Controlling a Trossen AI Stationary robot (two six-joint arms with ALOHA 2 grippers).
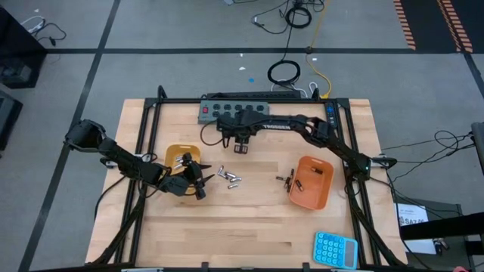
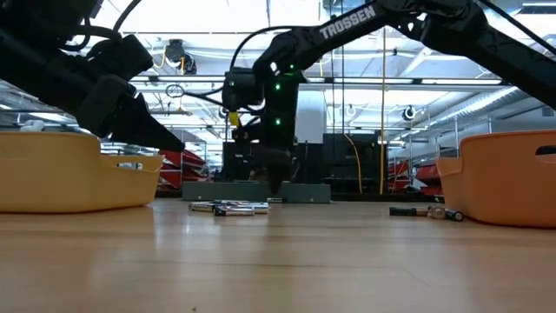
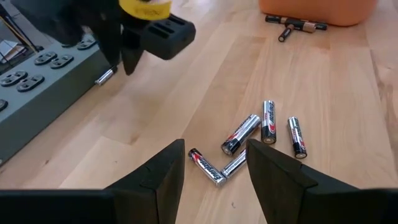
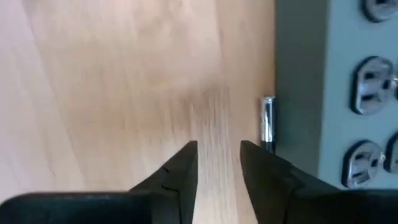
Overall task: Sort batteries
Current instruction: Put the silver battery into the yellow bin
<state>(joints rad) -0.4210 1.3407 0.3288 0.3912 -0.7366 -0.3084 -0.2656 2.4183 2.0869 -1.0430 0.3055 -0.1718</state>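
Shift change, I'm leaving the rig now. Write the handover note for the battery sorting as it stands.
Left gripper: open, empty, beside the left orange tray, facing the silver batteries loose mid-table.
Right gripper: open, empty, low over the wood by the power strip, next to a stray silver battery lying against it.
Dark batteries: some loose beside the right orange tray.
Done: each tray holds some.
Left: silver cluster, the stray, dark ones.
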